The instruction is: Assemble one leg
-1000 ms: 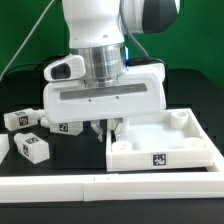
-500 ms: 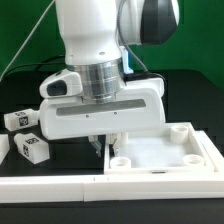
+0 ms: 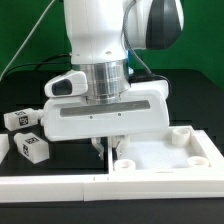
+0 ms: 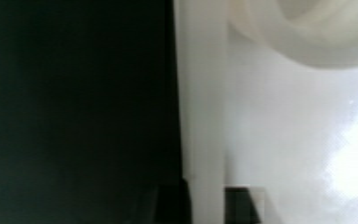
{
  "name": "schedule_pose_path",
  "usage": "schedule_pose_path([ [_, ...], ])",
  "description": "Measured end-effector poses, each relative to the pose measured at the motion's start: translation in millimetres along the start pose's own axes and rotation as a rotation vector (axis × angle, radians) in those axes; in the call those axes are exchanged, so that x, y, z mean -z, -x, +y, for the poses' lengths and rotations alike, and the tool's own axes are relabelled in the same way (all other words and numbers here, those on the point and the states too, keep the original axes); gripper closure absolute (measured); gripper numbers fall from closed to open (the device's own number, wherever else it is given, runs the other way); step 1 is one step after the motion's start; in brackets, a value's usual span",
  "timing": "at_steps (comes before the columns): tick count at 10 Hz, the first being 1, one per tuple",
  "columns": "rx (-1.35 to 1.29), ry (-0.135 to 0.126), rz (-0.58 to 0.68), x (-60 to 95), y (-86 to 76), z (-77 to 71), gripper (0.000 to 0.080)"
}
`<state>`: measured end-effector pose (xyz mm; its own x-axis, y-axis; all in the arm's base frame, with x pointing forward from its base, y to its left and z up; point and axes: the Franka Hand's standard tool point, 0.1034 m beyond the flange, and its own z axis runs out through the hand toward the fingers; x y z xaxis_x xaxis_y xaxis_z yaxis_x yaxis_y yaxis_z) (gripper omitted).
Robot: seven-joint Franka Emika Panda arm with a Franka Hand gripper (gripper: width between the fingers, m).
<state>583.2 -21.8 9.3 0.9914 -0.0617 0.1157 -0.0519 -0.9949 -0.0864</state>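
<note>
Gripper (image 3: 108,147) stands at the white tray's (image 3: 165,168) side, fingers (image 4: 243,205) narrow and pinching its rim, while a tagged leg (image 3: 33,148) lies well apart.

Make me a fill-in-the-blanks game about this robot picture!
The table is ____. The backdrop behind the arm is ____. The tagged legs lie on the exterior view's ____ side. The gripper is between two corners of the tray: at a ____.
Missing words: black; green; left; side.
</note>
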Motion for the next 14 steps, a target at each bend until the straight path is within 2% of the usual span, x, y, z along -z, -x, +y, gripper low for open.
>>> schedule_pose_path([
  [1,-0.001,-0.001,-0.001,1.4,-0.6,-0.8,0.0572],
  [2,0.004,-0.006,-0.003,13.0,-3.3,-4.6,0.0437],
  [3,0.007,-0.009,-0.007,25.3,-0.3,-7.0,0.0437],
  [4,0.007,-0.01,-0.011,38.2,8.7,-10.5,0.0255],
  [5,-0.001,-0.014,-0.028,53.8,20.2,-16.5,0.0177],
  [6,-0.016,-0.016,-0.012,72.3,17.8,-25.6,0.0177],
  [7,-0.012,-0.007,0.016,71.3,28.1,-36.0,0.0155],
  [8,0.002,-0.008,-0.014,65.4,35.5,-35.1,0.0155],
  [10,0.0,-0.013,-0.025,67.5,31.3,-35.4,0.0151],
  [12,-0.033,-0.03,-0.171,64.9,53.3,-40.2,0.0151],
  [13,-0.056,-0.024,-0.312,67.8,75.2,-43.1,0.0151],
  [14,-0.068,-0.023,-0.396,71.4,86.1,-46.2,0.0151],
])
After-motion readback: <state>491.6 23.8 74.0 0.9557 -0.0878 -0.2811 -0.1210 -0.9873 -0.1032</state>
